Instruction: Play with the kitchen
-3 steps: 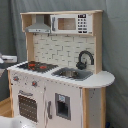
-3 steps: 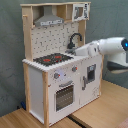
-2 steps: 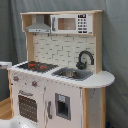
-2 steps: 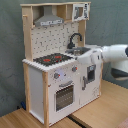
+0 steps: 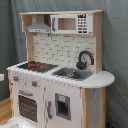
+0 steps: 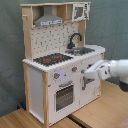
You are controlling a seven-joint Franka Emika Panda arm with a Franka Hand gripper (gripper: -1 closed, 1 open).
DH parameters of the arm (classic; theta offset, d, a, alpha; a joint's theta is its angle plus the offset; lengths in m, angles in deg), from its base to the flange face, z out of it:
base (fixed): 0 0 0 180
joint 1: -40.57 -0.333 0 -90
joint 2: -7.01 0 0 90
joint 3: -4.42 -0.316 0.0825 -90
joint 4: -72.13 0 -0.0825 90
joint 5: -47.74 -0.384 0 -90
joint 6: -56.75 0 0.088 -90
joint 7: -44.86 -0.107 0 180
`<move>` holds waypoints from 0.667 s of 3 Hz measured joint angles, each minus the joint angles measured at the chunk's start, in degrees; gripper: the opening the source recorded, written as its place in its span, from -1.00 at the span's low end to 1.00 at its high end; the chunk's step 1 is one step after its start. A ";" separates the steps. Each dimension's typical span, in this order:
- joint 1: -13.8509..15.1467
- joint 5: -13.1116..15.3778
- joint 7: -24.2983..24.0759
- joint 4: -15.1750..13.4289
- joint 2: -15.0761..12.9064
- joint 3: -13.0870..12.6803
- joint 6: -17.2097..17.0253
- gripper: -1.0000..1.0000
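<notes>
Claw (image 6: 88,73): white, at the lower cabinet door of the kitchen (image 6: 60,60) in the second exterior view; finger spread cannot be told. Kitchen: tall toy unit, white with light-wood frame, standing on a wooden floor (image 6: 20,119) against a grey curtain (image 5: 116,55). Black-red stovetop (image 5: 34,65), sink (image 5: 72,74), black faucet (image 5: 85,59), grey hood (image 5: 39,26), microwave (image 5: 70,23), oven door (image 5: 27,106).
</notes>
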 joint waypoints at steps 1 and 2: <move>-3.07 -1.30 -2.65 -2.13 3.80 -2.74 -2.42 1.00; -6.00 -2.54 -5.26 -4.24 7.44 -5.35 -4.75 1.00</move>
